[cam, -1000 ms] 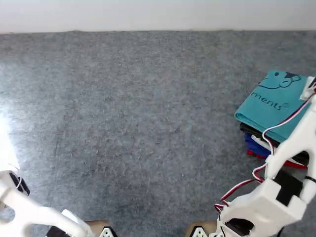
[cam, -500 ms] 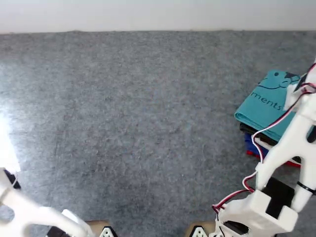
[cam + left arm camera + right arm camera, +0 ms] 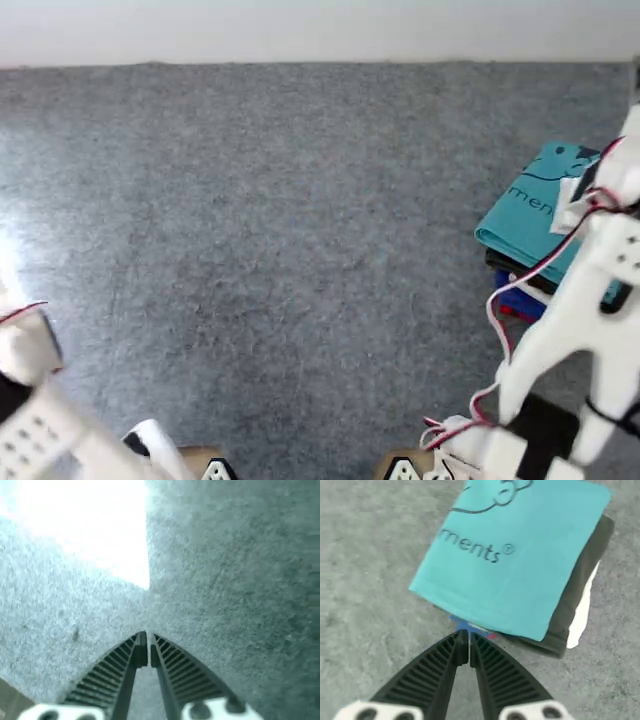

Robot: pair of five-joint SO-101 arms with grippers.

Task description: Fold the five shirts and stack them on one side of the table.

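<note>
Bench: grey felt cover, white wall behind far edge, glare patch at left. Shirt stack at right side, folded teal shirt on top. R arm: jaws pressed together, empty, over stack edge. L arm: jaws pressed together, over bare felt nr glare.

You had a teal shirt with dark printed lines on top, above a black shirt, a white shirt, a blue shirt and a red shirt, on your mottled grey worktop.
</note>
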